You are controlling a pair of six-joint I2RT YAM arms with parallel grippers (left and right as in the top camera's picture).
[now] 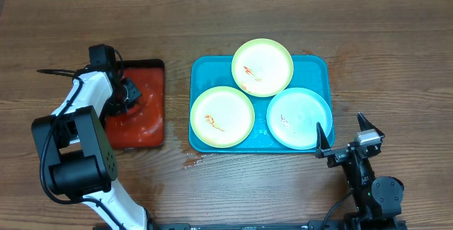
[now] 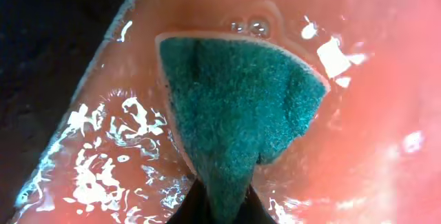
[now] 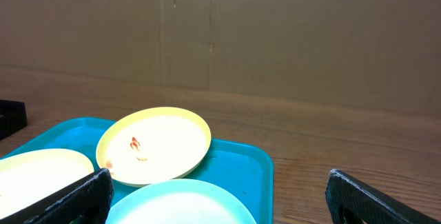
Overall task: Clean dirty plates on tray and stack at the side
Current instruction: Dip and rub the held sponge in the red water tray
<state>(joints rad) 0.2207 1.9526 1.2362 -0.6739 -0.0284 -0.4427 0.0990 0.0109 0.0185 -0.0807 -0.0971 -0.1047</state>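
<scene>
Three dirty plates lie on the blue tray (image 1: 320, 67): a yellow-green one (image 1: 262, 66) at the back, a yellow-green one (image 1: 222, 117) at front left, a light blue one (image 1: 299, 118) at front right, each with orange-red smears. My left gripper (image 1: 129, 94) is over the red tray (image 1: 145, 127), shut on a green sponge (image 2: 238, 117) pressed on its wet floor. My right gripper (image 1: 345, 134) is open and empty at the blue tray's front right corner. The right wrist view shows the blue tray (image 3: 244, 165), the back plate (image 3: 155, 143) and the light blue plate (image 3: 182, 203).
The red, black-edged tray holds soapy water with bubbles (image 2: 251, 26). A small wet patch (image 1: 192, 162) lies on the wooden table in front of the blue tray. A brown cardboard wall (image 3: 275, 38) stands behind the table.
</scene>
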